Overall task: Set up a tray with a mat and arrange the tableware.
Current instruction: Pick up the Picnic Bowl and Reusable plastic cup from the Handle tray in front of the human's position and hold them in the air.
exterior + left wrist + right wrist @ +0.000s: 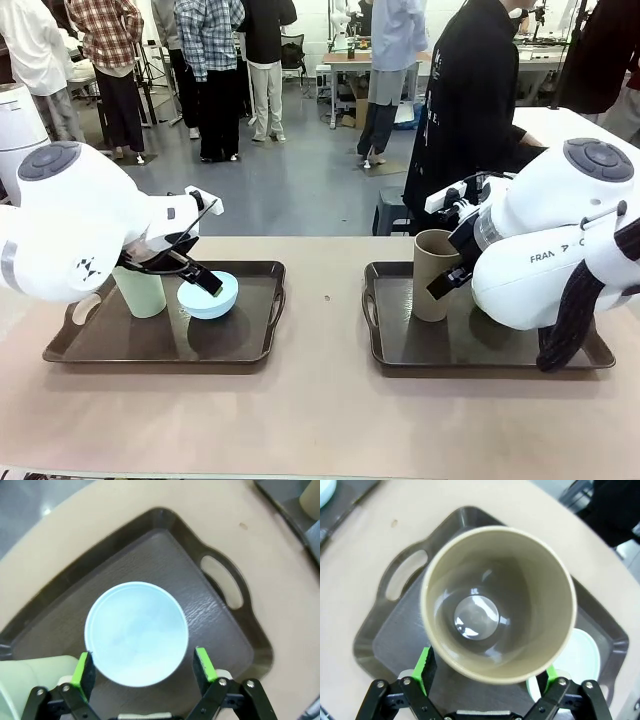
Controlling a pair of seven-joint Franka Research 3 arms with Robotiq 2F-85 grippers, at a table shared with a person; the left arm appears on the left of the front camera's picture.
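Note:
On the left tray (250,345) stand a pale green cup (142,292) and a light blue bowl (212,298), both on a dark textured mat (210,625). My left gripper (205,280) hangs open just over the bowl (136,632), one green pad (84,669) on each side of its near edge, left gripper (144,667). On the right tray (400,350) a taupe-brown cup (432,278) stands upright. My right gripper (447,282) is open and straddles this cup (497,602) from above, right gripper (485,672). A pale mint bowl (585,655) lies beside the cup.
A person in black (470,110) stands at the far edge behind the right tray. Bare table (325,330) runs between the two trays and along the front. Each tray has cut-out handles (222,580) at its ends.

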